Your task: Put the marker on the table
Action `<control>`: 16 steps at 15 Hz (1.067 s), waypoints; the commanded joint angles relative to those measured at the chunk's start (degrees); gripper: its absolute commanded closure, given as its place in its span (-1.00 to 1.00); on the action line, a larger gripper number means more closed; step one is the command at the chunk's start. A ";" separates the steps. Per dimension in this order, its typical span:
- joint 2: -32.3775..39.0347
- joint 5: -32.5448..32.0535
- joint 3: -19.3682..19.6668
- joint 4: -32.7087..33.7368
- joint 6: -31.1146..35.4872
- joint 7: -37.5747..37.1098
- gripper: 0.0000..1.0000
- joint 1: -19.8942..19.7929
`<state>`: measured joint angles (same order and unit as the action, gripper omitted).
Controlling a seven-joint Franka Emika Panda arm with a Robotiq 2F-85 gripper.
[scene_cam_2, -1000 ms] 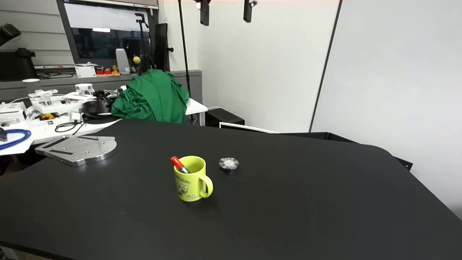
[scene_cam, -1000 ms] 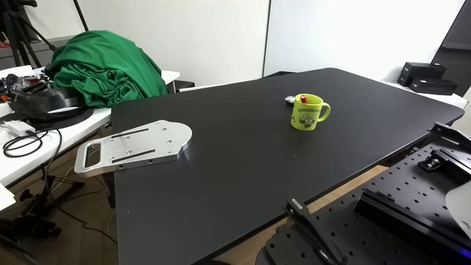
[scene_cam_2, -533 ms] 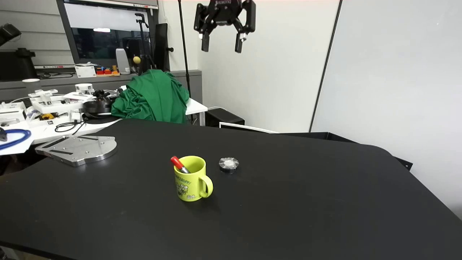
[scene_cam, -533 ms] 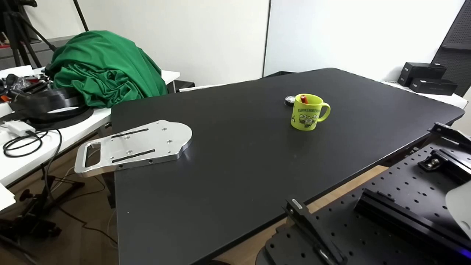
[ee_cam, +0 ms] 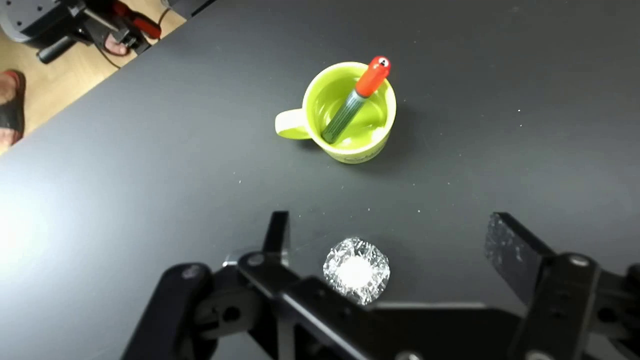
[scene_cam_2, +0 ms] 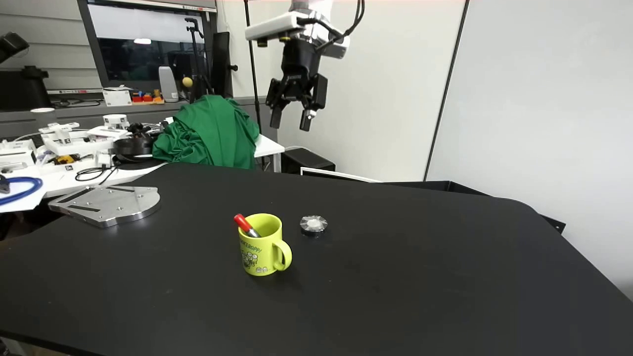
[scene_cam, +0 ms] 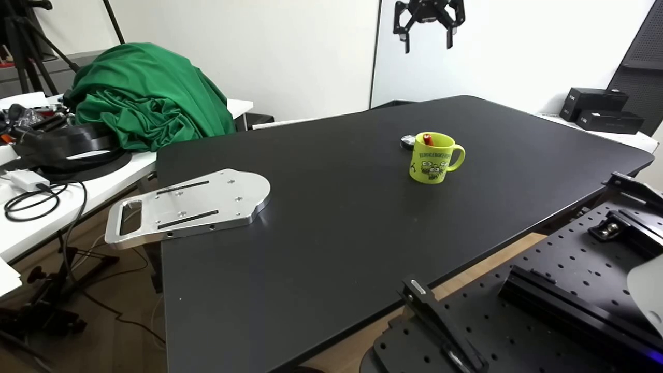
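Observation:
The marker has a red cap and a greyish body. It leans tilted inside the yellow-green mug, cap up over the rim; the marker shows in the wrist view (ee_cam: 354, 102) and in both exterior views (scene_cam: 428, 139) (scene_cam_2: 246, 225). The mug (scene_cam: 427, 168) (scene_cam_2: 261, 254) (ee_cam: 361, 156) stands upright on the black table (scene_cam: 311, 259) (scene_cam_2: 420, 282) (ee_cam: 175, 170). My gripper (scene_cam: 428, 50) (scene_cam_2: 290, 128) (ee_cam: 390, 215) is open and empty, high above the table. In the wrist view the mug lies beyond the fingertips.
A small round disc in shiny wrap (scene_cam: 408, 141) (scene_cam_2: 313, 224) (ee_cam: 356, 270) lies on the table near the mug. A silver metal plate (scene_cam: 202, 199) (scene_cam_2: 111, 201) lies at a table edge. A green cloth (scene_cam: 150, 93) (scene_cam_2: 212, 131) covers things on the white desk.
My gripper has come down into view from above in both exterior views and stays open. The mug, marker and disc have not moved.

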<state>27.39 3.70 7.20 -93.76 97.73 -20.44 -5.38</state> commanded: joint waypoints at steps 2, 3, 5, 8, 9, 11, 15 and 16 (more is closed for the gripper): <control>6.30 5.22 0.14 5.16 -7.32 -11.28 -1.00 1.49; 6.87 6.73 0.07 5.01 -8.85 -12.72 -1.00 1.64; 7.76 9.59 0.11 4.56 -11.68 -14.49 -1.00 1.61; 8.40 13.27 0.42 2.95 -14.21 -15.77 -1.00 0.94; 8.90 14.33 0.47 3.11 -15.13 -15.70 -1.00 0.53; 9.22 15.93 -0.10 2.83 -15.80 -10.50 -1.00 -0.87; 9.51 15.29 0.66 2.52 -14.84 -10.42 -1.00 -0.14; 9.51 15.47 0.65 2.52 -14.87 -10.31 -1.00 -0.19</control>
<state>36.77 18.99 7.38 -91.47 83.10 -30.91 -5.91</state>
